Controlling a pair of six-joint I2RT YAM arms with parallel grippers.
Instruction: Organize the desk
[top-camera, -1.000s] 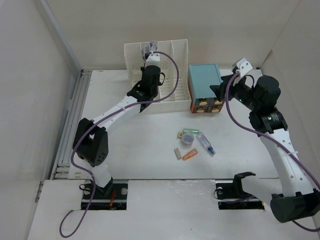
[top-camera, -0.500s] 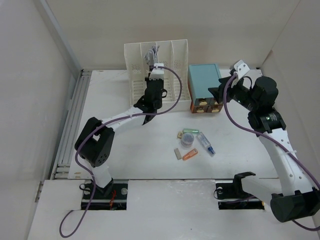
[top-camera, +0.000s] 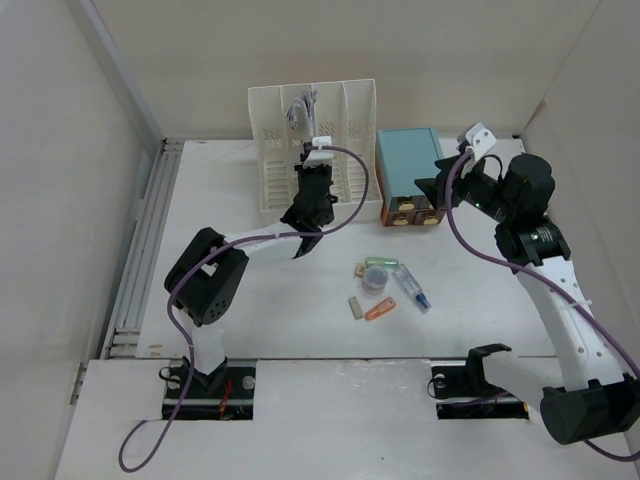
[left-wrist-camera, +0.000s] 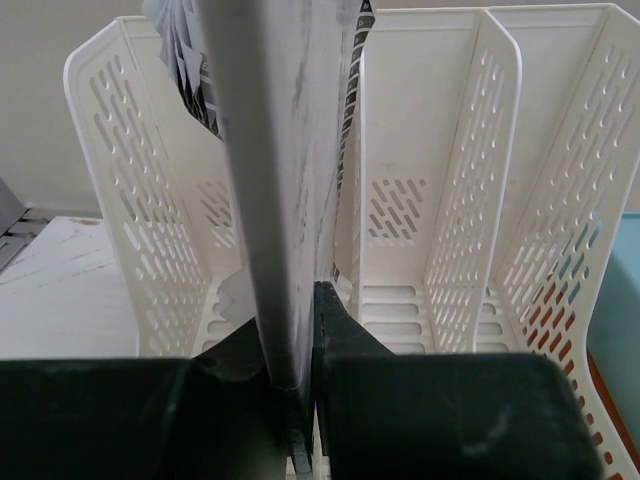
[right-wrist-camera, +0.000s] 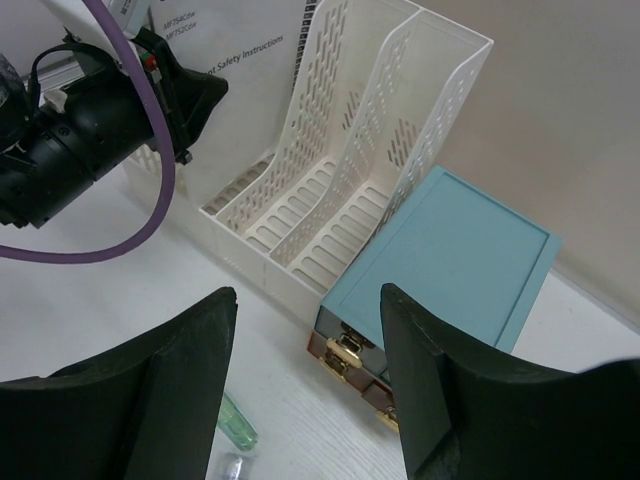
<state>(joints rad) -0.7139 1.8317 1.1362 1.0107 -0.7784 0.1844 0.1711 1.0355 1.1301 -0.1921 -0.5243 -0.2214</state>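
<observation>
Along the left edge of the desk (top-camera: 220, 170) runs a grey rail (top-camera: 140, 250). Right of it, the left gripper (left-wrist-camera: 293, 395) faces the white file rack (top-camera: 350, 140) standing at the desk's far side. From overhead it is only a dark wrist in front of the rack, with papers (top-camera: 303, 102) poking above the rack's left part. The left wrist view alone shows its two fingers drawn near together low at the rack's front, the near edge of a printed sheet (left-wrist-camera: 320, 150) in the thin gap. Whether they pinch that sheet or merely flank it, I cannot tell. The right wrist view adds the words "Safety Instructions" on the sheet's face.

Just right of the rack sits the light-blue drawer box (top-camera: 405, 160). The right gripper (right-wrist-camera: 305, 300) hangs above the desk by the box's right side, fingers spread wide with nothing between them. The white tabletop lies below both grippers. Some small things (top-camera: 375, 278) lie on it nearer the arm bases, well apart from either.

Against a second ago, the left gripper has drawn back from over the rack toward the near side, and its elbow has swung rightward. The papers stay in the rack, and the right arm has barely shifted.
</observation>
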